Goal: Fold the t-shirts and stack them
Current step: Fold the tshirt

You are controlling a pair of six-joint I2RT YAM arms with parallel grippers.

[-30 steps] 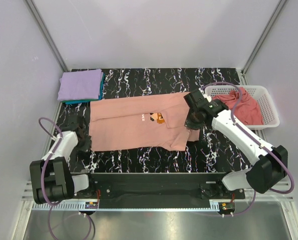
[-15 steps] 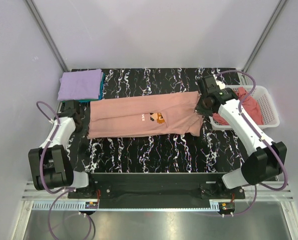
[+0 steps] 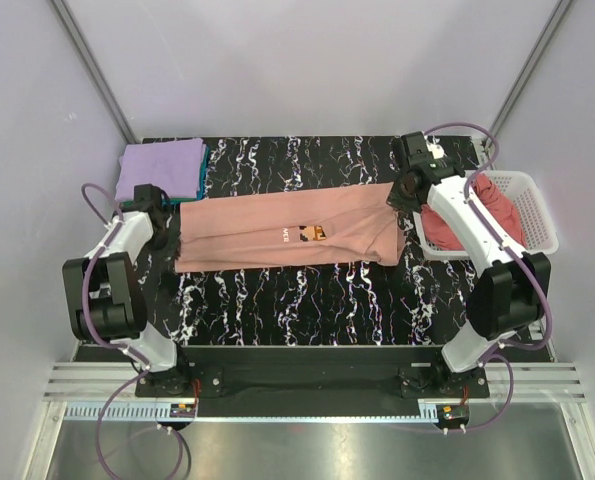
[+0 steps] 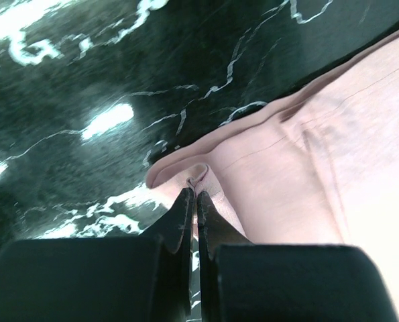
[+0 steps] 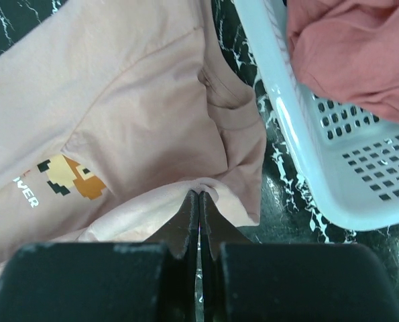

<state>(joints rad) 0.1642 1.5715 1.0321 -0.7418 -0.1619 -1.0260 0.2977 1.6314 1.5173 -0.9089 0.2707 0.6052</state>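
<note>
**A:** Top external view, biggest first: what's the layout?

**B:** The table (image 3: 297, 300) is black marble. The salmon t-shirt (image 3: 257, 235) lies across its middle from 9 to 3 o'clock as a long, narrow band. A folded lavender t-shirt (image 3: 159, 170) sits on a teal t-shirt (image 3: 204, 170) in the 10 o'clock corner. The basket (image 3: 539, 218) is at 2 to 3 o'clock, with a rose-pink t-shirt (image 3: 489, 205) heaped inside.

**A:** And the grippers?

**B:** Both have their jaws pressed together on salmon cloth. The left gripper (image 4: 192, 201) pinches a bunched bit of hem at the band's 9 o'clock end. The right gripper (image 5: 198, 201) pinches a doubled-over edge at the 2 o'clock corner. The chest print (image 5: 68, 176) faces up.

**A:** Which step is this?

**B:** I'd say the lengthwise fold, with the near edge being lifted over from both ends. The next move calls for letting the cloth go flat without dragging it. Then the ends get folded inward, and the bundle goes to the pile at 10 o'clock.

**A:** Any tight edges?

**B:** Two. The band's 3 o'clock end lies just beside the basket wall, and the right arm reaches across the basket. The 9 o'clock end is near the pile's front edge. There is bare table at 6 o'clock, between the band and the arm bases, and a narrower strip at 12 o'clock.
</note>
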